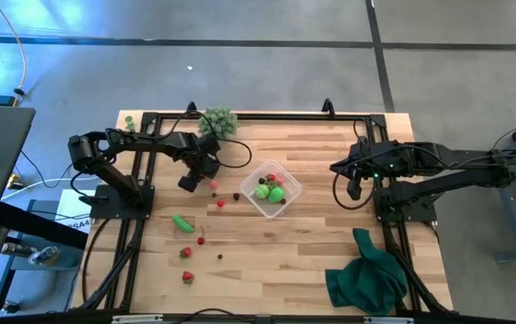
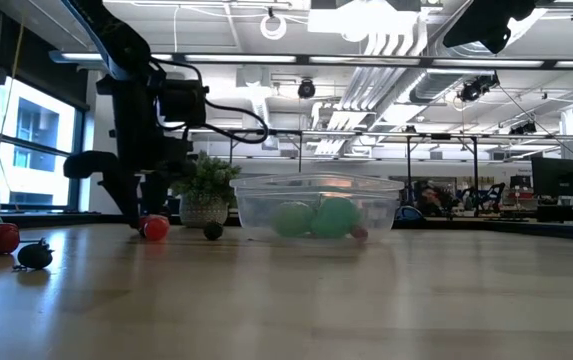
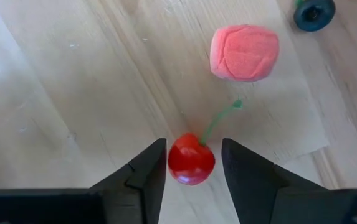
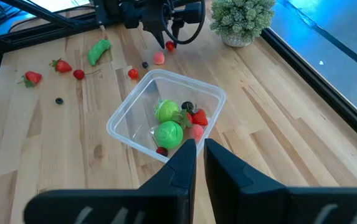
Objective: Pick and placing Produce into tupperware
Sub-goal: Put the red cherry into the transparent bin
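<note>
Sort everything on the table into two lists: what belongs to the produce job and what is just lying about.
Job:
- cherry between the left gripper's fingers
- clear tub, already holding green balls
- pink piece
- green pod
- strawberries
- right gripper, waiting near the tub

Lying about:
- potted bush
- green cloth
</note>
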`<state>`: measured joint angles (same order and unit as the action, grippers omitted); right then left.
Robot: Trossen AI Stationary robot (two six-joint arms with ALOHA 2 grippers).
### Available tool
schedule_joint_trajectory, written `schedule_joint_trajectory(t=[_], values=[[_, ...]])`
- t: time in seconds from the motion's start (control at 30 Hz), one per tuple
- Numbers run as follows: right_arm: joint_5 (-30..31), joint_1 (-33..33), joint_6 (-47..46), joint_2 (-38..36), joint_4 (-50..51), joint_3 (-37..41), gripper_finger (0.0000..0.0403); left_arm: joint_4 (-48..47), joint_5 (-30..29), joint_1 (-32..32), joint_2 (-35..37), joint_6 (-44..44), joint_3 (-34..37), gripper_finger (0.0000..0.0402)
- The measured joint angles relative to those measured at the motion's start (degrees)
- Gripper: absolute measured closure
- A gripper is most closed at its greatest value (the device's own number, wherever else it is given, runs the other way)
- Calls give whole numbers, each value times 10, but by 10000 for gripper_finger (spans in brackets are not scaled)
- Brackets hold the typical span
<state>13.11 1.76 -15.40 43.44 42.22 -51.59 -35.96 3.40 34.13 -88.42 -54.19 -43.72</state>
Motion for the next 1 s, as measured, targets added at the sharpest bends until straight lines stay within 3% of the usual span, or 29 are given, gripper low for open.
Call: schedule_joint_trajectory(t=[0.77, 1.0], values=[[0, 0, 0, 0, 0, 0, 378, -6, 0, 0, 0, 7, 0, 295], [0, 0, 0, 0, 0, 0, 378, -5, 0, 0, 0, 21, 0, 290]])
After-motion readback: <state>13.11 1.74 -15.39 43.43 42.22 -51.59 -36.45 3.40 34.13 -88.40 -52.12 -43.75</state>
